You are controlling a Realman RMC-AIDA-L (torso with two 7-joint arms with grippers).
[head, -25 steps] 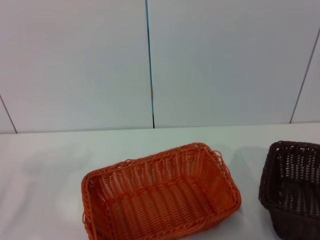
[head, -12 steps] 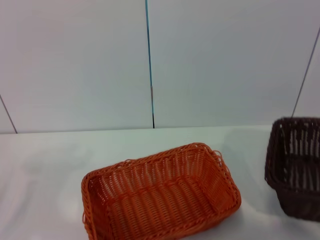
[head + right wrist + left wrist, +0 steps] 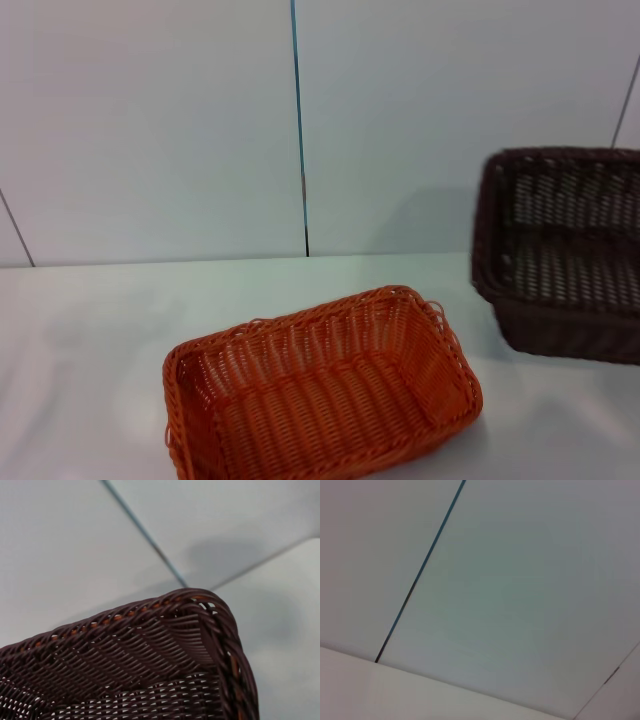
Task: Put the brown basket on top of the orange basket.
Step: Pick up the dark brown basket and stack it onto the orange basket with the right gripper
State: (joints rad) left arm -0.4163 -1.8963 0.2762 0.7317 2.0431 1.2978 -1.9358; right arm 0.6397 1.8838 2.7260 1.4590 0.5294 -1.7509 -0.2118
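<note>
Sitting on the white desk (image 3: 90, 330) at the lower centre of the head view, the orange basket (image 3: 320, 390) is resting open side up. To its right the brown basket (image 3: 560, 250) is hanging in the air, clear of the desk, tilted toward the camera, partly cut by the picture's edge. Only the right wrist view is showing its braided rim (image 3: 190, 600) close up. Neither tool is showing, but the right one is holding the brown basket. The left wrist view is showing only wall (image 3: 520, 580) and the desk's edge.
</note>
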